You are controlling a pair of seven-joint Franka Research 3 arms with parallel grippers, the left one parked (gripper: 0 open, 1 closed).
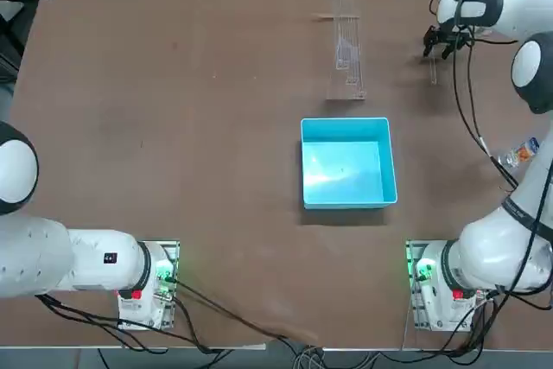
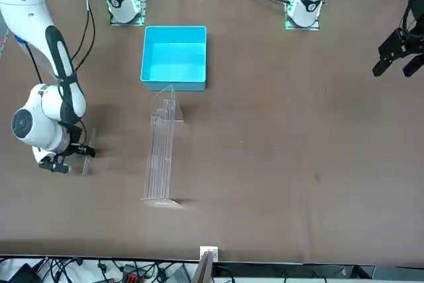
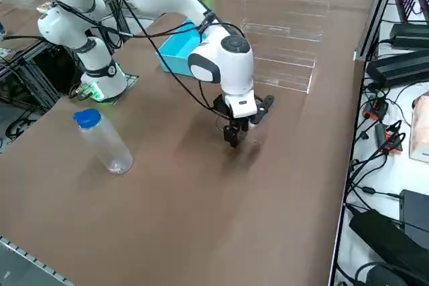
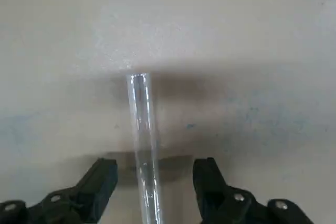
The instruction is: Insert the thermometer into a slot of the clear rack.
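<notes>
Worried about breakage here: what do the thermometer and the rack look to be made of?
The thermometer, lying between the right gripper's open fingers, looks like clear glass: a glossy see-through rod with bright streaks. The rack looks like clear plastic, probably acrylic: thin transparent walls, the table showing through.

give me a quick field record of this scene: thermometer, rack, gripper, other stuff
thermometer: flat on the table, between the right gripper's fingers, gap on both sides
right gripper: low over the table, open, straddling the rod
clear rack: lying apart from the gripper, next to the blue box, no thermometer in it
plastic bottle: standing near the table edge
step: grasp not yet made
</notes>
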